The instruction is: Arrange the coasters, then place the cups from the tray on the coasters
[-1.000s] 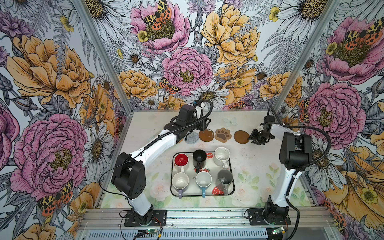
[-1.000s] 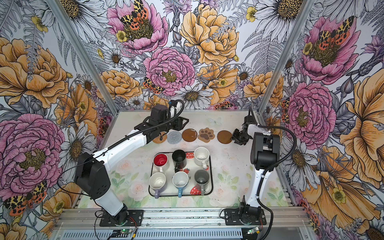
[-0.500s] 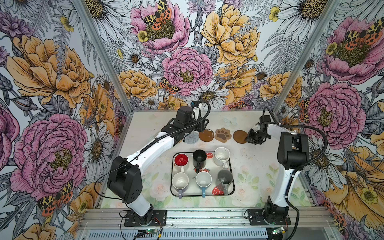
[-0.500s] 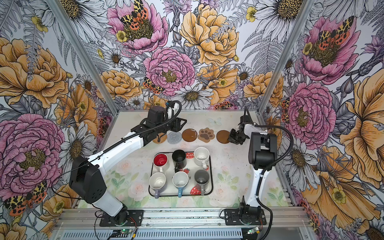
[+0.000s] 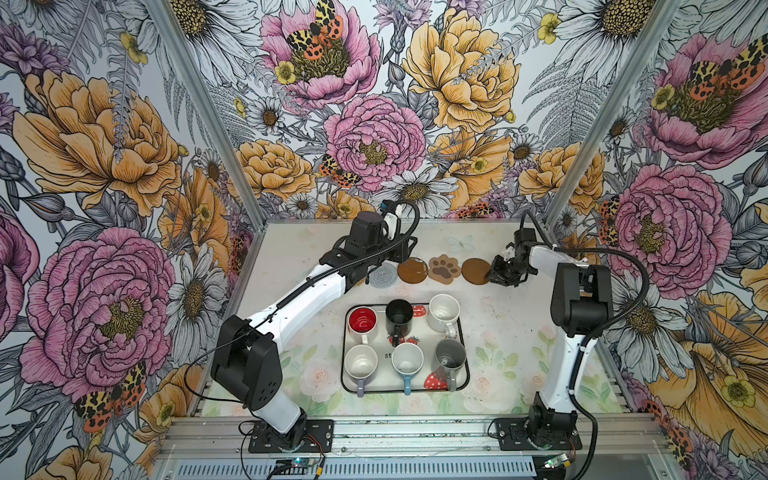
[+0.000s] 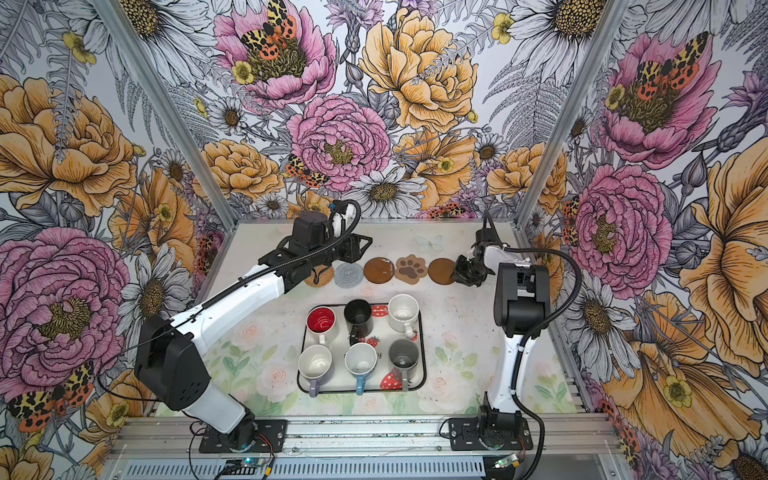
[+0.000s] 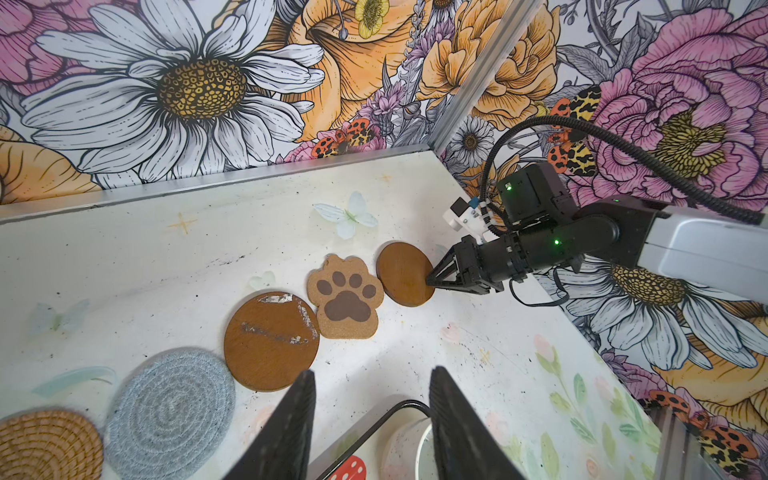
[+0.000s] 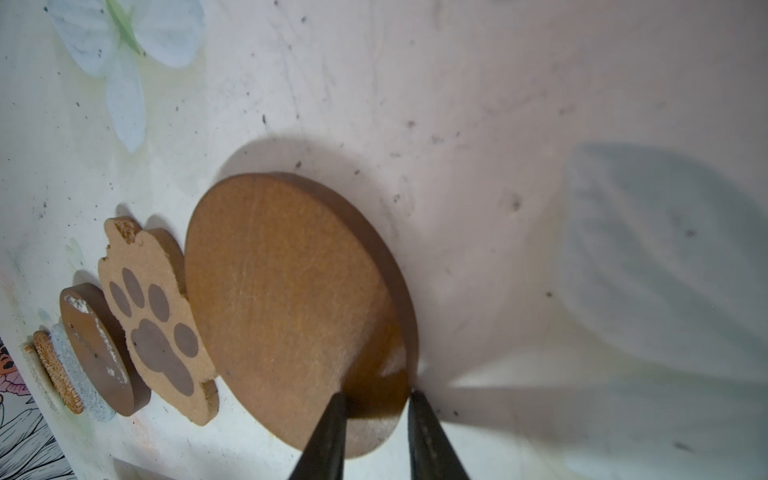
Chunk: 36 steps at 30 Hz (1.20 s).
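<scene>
Text: only the tray print is readable. "st" shows between the front mugs in a top view and a "y" in a top view, the rest is covered by cups. No brand or label legible on either arm.

Right claw: jaws narrowed onto the rim of the end brown disc, one fingertip on its top face, the other at its outer edge. Reads as a pinch. Disc looks flat on the table, with shadow beside it.

Left claw: jaws apart, nothing between them, hanging high above the table near the coaster row.

Coasters sit in a row on the far side of the tabletop: rattan coaster, grey spiral coaster, scuffed brown disc, paw coaster, then the end brown disc. Paw coaster touches the scuffed disc; can't tell whether it touches the end disc.

All six cups are on the tray, two rows of three: red-inside mug, black mug, speckled white; then lilac mug, light blue mug, grey mug.
</scene>
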Available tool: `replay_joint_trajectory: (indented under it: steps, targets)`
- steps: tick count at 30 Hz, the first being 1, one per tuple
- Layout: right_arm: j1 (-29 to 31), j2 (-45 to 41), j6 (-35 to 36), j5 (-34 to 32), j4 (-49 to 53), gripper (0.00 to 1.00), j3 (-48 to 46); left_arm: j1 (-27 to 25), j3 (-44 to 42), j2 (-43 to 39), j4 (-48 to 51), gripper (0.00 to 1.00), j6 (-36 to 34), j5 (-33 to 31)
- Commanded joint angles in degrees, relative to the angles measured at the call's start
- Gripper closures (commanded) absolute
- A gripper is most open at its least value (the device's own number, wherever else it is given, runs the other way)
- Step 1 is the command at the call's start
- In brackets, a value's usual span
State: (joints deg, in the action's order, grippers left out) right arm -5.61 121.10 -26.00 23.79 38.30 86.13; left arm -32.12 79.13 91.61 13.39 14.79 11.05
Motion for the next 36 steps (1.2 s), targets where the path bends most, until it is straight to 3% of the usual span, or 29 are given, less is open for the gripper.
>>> replay_joint_trajectory:
  steps: [1,11,18,28,36]
  targets:
    - [0.62,1.83,-0.37,-0.34,-0.02,0.72,0.94,0.48,-0.45,-1.86,-1.0,0.54,-0.31,-1.65]
    - [-0.45,-4.08,-1.32,-2.59,0.28,0.68,1.94,1.09,-0.82,-3.09,-0.2,0.53,-1.25,-2.66]
    - [1.48,-6.74,-3.07,-1.78,0.28,0.7,8.25,1.44,-1.72,-4.28,-0.53,0.53,-1.17,-3.25]
    - [8.15,6.34,-5.48,2.68,0.32,0.9,25.2,1.32,-4.92,-8.31,-2.51,0.53,-1.1,-4.58]
    - [12.31,18.49,-8.54,4.39,0.28,0.92,38.04,1.44,-6.78,-11.08,-2.38,0.53,-1.95,-6.46]
